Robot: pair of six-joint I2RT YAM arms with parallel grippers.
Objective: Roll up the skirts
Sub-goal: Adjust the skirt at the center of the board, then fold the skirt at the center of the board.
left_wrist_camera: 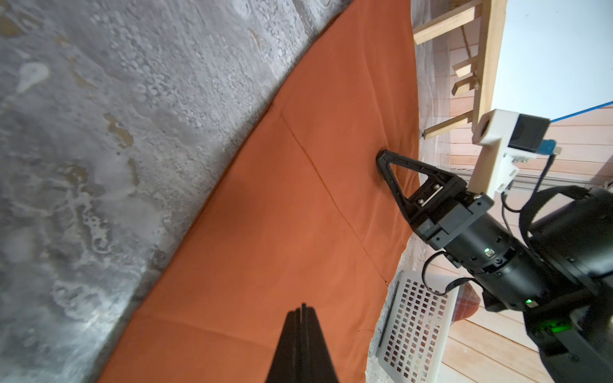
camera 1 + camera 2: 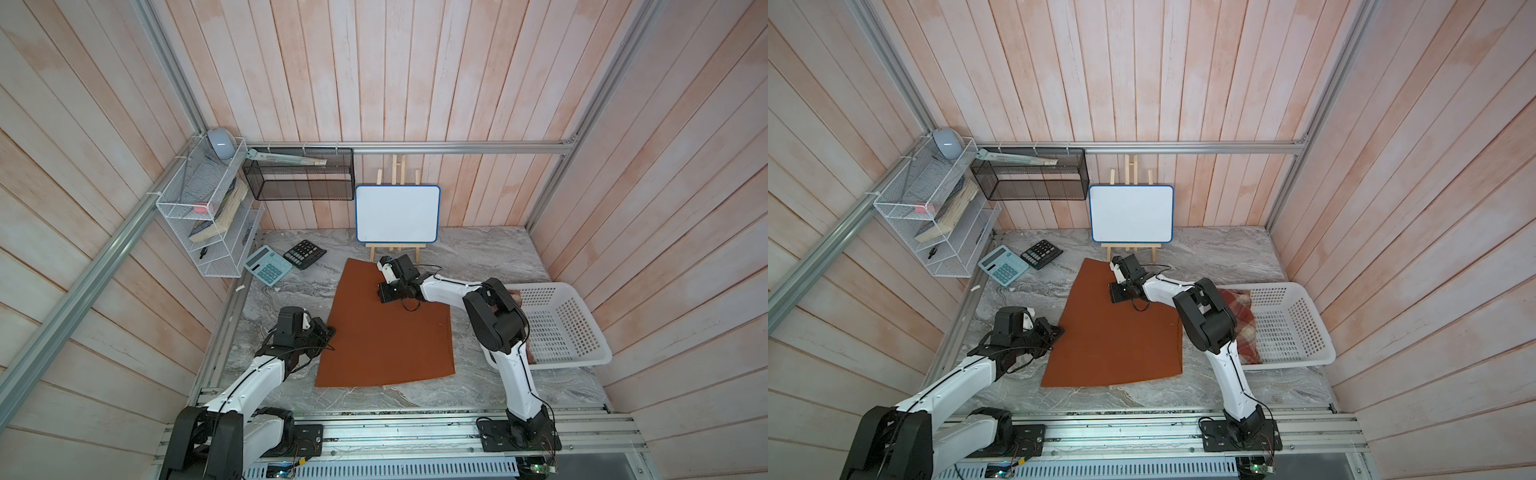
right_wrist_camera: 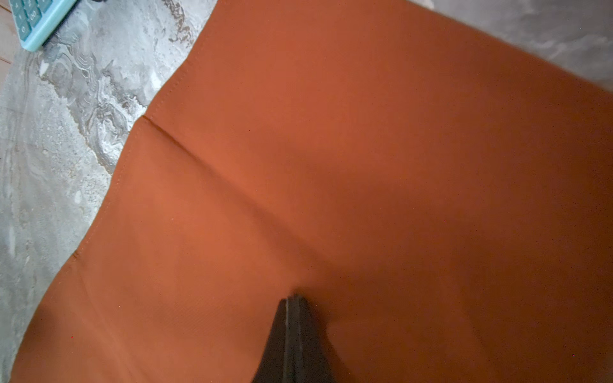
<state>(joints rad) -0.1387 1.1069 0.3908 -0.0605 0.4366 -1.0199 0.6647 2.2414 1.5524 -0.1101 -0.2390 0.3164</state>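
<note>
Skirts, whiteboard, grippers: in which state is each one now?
Orange skirt: spread flat, unrolled.
Plaid skirt: bunched in the basket.
Whiteboard: blank, on its easel.
Left gripper: shut, at the orange skirt's edge.
Right gripper: shut, tip pressing the orange skirt.

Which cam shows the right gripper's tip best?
Left wrist: the right gripper appears side-on, shut, tip on the orange skirt. Right wrist shows only its shut tip from behind; in both top views it is small, seen from above.
</note>
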